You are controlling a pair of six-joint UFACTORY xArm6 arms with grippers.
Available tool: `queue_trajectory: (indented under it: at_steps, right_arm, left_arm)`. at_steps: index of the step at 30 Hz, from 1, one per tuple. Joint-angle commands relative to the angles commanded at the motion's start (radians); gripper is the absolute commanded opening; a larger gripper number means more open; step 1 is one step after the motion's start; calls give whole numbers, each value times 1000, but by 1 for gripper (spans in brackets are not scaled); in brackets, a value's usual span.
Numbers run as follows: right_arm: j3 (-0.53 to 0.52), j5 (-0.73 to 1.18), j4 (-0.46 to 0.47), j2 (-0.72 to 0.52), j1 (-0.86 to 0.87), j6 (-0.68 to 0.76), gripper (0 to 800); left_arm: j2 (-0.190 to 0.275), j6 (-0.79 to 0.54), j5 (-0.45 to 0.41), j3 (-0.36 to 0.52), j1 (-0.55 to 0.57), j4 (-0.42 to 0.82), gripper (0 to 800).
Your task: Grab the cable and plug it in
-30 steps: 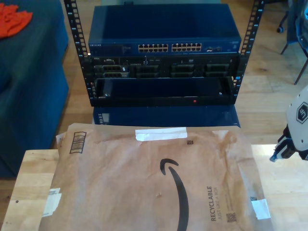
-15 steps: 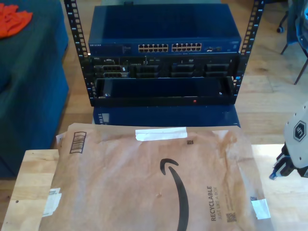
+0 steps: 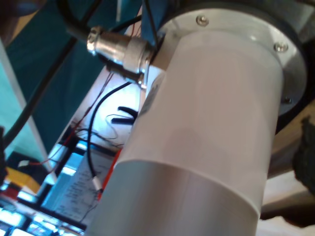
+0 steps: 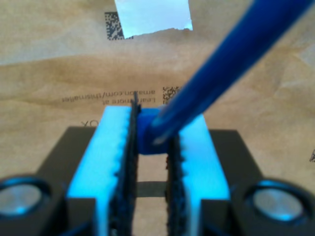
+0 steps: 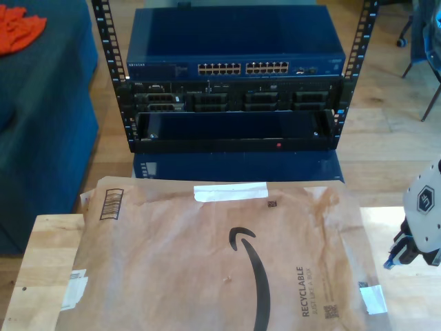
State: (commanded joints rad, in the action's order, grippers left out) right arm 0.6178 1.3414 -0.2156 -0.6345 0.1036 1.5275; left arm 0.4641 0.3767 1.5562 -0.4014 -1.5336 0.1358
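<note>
Bright blue cable (image 4: 231,64), thin and smooth, pinched between the pale toothed pads (image 4: 115,157) of my second gripper (image 4: 150,147), the blue end seated at the pad tips and the cord slanting up and away out of focus. No clear plug discernible, blur too strong. Jaws of my second gripper closed tight onto the cable, only a narrow slit between the pads below the grip. Directly beneath the cable, a brown paper mailer (image 5: 213,262) with printed text, small square codes and a white label strip (image 5: 230,192). In the exterior view, gripper tip (image 5: 403,252) just beside the mailer's edge on the exterior view's right, above a pale wooden table (image 5: 41,255). Beyond the mailer, a black rack (image 5: 234,89) holding a blue network switch (image 5: 234,48) with a row of ports. In the first wrist view, a grey arm casing (image 3: 197,147) and metal connector (image 3: 120,51) close up, loose wires behind; fingers of my first gripper impossible to judge
</note>
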Motion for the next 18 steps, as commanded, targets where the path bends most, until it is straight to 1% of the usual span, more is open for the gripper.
queue_trajectory:
  at_steps: [1, 3, 5, 6, 9, 12, 15, 16, 18]
  right_arm:
    - [-5, 0, 0, 0, 0, 0, 1]
    - [-9, -2, 0, 0, 0, 2, 1]
    - [-11, -2, -2, 0, 0, 2, 2]
    - [-11, -3, -2, 0, 0, 2, 2]
    - [-14, -21, -3, -2, 0, 2, 1]
    - [-18, -80, -5, 0, -2, 5, 2]
    - [-11, -155, -8, 8, -6, 9, 2]
    - [-8, -175, -11, 11, -8, 11, 2]
    - [-2, -206, -12, 29, -9, 9, 2]
  left_arm:
    - [5, -12, -14, 20, -18, 0, 800]
    - [23, -20, -74, 78, -28, 2, 800]
    - [72, -31, -135, 107, -29, 0, 800]
    - [84, -40, -150, 123, -31, 0, 800]
    - [89, -84, -167, 137, -41, -5, 800]
    - [107, -146, -256, 164, -100, -6, 800]
    - [106, -250, -302, 193, -137, -6, 800]
    - [100, -270, -331, 229, -137, -5, 800]
    - [100, -273, -450, 292, -137, -6, 800]
